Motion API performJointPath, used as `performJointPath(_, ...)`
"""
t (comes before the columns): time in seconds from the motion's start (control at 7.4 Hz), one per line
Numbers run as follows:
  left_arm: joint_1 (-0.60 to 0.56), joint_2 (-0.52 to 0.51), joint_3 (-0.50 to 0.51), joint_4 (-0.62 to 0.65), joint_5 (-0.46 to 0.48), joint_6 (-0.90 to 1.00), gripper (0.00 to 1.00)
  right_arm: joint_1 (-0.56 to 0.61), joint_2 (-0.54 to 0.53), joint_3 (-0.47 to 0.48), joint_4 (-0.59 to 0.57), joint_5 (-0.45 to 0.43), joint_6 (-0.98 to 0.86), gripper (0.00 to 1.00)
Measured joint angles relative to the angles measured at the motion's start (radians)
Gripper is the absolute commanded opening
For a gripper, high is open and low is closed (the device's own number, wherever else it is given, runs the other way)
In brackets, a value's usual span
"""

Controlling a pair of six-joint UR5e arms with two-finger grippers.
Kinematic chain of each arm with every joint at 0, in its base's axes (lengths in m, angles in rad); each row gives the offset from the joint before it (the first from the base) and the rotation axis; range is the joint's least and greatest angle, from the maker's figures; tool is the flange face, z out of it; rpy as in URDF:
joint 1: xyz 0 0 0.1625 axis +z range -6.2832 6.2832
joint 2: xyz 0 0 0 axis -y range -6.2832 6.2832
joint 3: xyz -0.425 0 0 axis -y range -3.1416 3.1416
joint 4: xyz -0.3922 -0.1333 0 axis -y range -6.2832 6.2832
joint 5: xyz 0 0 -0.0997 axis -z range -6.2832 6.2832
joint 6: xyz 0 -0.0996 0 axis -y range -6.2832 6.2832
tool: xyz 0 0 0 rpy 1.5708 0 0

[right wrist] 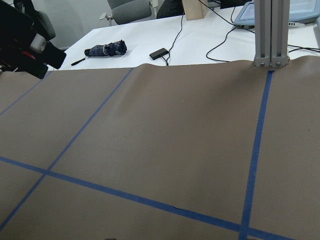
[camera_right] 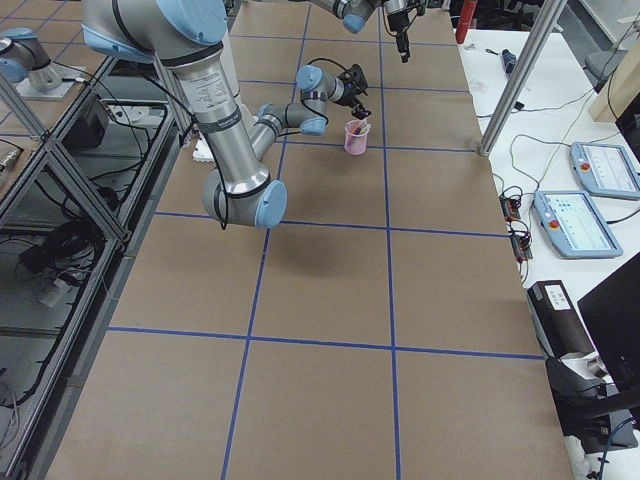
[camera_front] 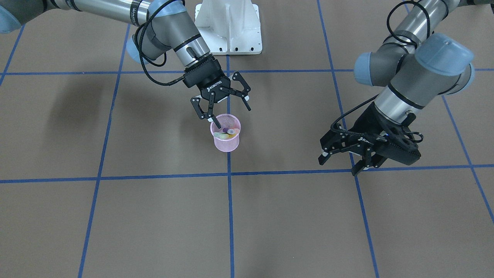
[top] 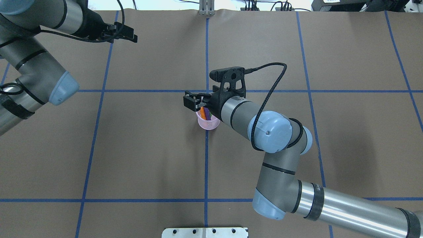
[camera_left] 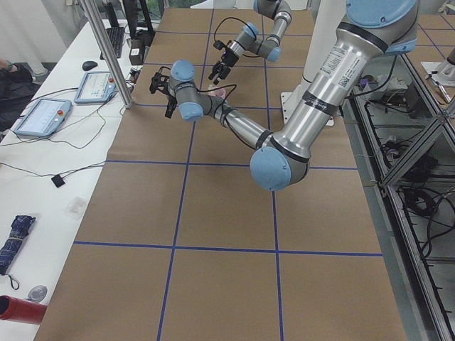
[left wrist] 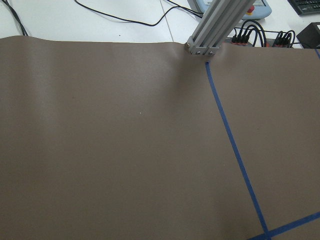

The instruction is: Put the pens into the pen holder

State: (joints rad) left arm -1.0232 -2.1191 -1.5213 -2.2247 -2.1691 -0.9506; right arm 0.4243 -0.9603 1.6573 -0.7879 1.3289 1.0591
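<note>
Taken from the front-facing view, nearest the camera is bare table (camera_front: 154, 216), brown with a grid of blue tape lines (camera_front: 230, 216). Next back hangs the left gripper (camera_front: 338, 166), high over the table near a tape crossing. Its jaws are spread wide and there is nothing between them.

Farther back stands the pen holder (camera_front: 227, 142), upright on the centre tape line, with the left gripper well apart from it at about 3 o'clock and slightly nearer the camera. All three pens are inside, their cap ends showing at the mouth: the green pen (camera_front: 220, 135) toward 8 o'clock, the purple pen (camera_front: 225, 130) near 5 o'clock and the orange pen (camera_front: 231, 131) toward 4 o'clock. In the overhead view they lean inside the pen holder (top: 209, 125).

Just behind it is the right gripper (camera_front: 234, 117), so the holder sits at about 6 o'clock of it. The gripper's jaws are spread wide and hold nothing. One fingertip (camera_front: 218, 125) shows over the holder's rim at 10 o'clock, while the other is out past the rim at about 1 o'clock.

Farthest back, at 12 o'clock, is the robot's white base (camera_front: 229, 27).
</note>
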Motion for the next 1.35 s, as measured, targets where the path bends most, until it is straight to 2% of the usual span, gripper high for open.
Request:
performJointPath(0.14, -0.068, 0.000, -0.004, 0.077, -0.086, 0.067, 0.99, 0.030, 0.004, 0.045, -0.068, 0.073, 0.027, 0.99)
performJointPath(0.41, -0.192, 0.002, -0.024, 0.296, -0.193, 0.259, 1.00, 0.161, 0.000, 0.195, -0.380, 0.322, 0.047, 0.99)
performJointPath(0.68, -0.282, 0.047, -0.049, 0.485, -0.208, 0.451, 1.00, 0.410, -0.033, 0.267, -0.705, 0.739, 0.003, 1.00)
performJointPath(0.81, -0.316, 0.113, -0.059, 0.511, -0.195, 0.568, 1.00, 0.509, -0.092, 0.283, -0.771, 0.854, -0.054, 1.00)
performJointPath(1.08, -0.399, 0.241, -0.068, 0.500, -0.134, 0.791, 1.00, 0.648, -0.239, 0.262, -0.818, 0.913, -0.199, 1.00)
performJointPath(1.35, -0.470, 0.322, -0.058, 0.484, -0.110, 0.962, 1.00, 0.706, -0.368, 0.231, -0.823, 0.903, -0.381, 1.00)
